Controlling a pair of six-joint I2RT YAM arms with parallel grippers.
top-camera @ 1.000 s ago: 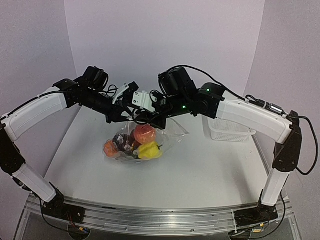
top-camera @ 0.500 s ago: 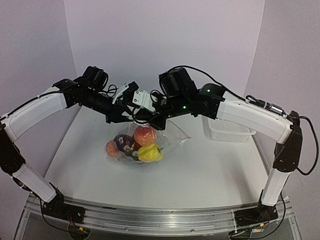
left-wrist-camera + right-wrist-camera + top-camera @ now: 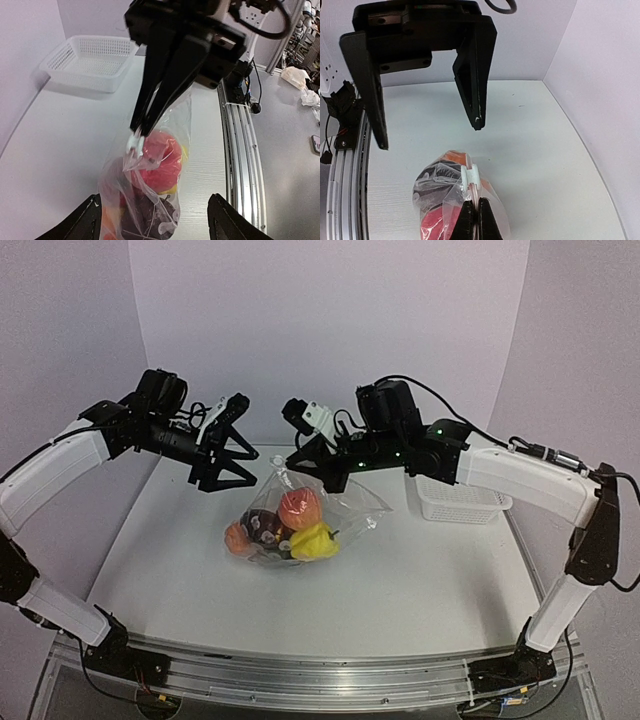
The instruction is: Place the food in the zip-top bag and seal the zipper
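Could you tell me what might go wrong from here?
1. Only the right gripper pinches the zip-top bag, at one spot on its zipper; the left gripper stands open, clear of it. The food might drag the edge free.
2. The pictures do not show the zipper sealed along its length; lifting might spill the food.

Count: 1 zip-top bag (image 3: 350,502), 4 food pieces showing, i.e. 1 red (image 3: 299,508), 1 yellow (image 3: 313,540), 1 dark purple (image 3: 262,525), 1 orange (image 3: 238,538) (more may be hidden behind these), 1 white basket (image 3: 455,502), 2 grippers: left gripper (image 3: 247,441), right gripper (image 3: 292,462).
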